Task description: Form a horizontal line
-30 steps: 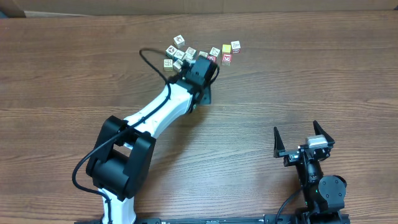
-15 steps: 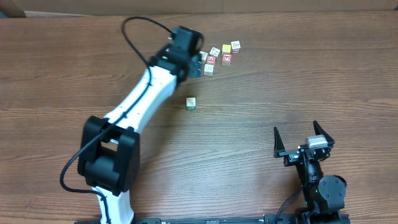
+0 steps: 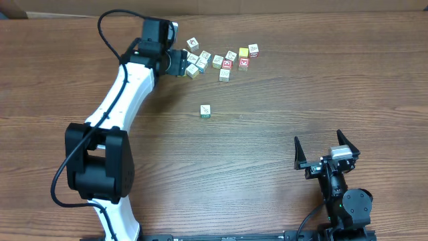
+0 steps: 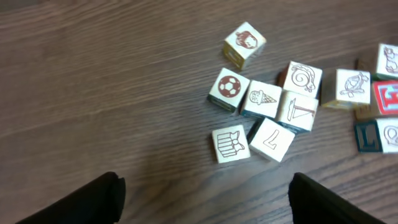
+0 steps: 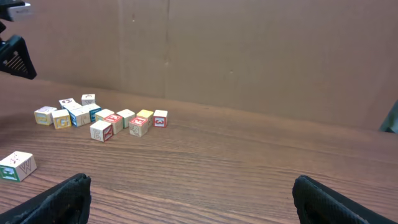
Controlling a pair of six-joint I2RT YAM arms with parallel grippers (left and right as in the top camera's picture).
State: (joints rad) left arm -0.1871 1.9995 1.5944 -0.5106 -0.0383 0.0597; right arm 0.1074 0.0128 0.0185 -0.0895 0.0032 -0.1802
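Observation:
No horizontal line of cubes shows in any view. One white-green cube (image 3: pixel 205 111) lies alone near the table's middle; it also sits at the left edge of the right wrist view (image 5: pixel 17 166). A loose cluster of small picture cubes (image 3: pixel 221 59) sits at the far side, seen close in the left wrist view (image 4: pixel 267 112). My left gripper (image 3: pixel 180 63) hovers at the cluster's left end, open, with nothing between its fingers (image 4: pixel 93 199). My right gripper (image 3: pixel 318 144) rests near the front right, wide open and empty (image 5: pixel 193 199).
A red-faced cube (image 3: pixel 227 64) and a yellow one (image 3: pixel 243 51) lie among the cluster's right side. A cardboard wall (image 5: pixel 249 50) stands behind the table's far edge. The left arm's white links (image 3: pixel 120 100) stretch across the table's left half.
The left arm has swung up and to the left, from the table's middle to the cluster's left end. The white-green cube stays behind alone. The right arm is still.

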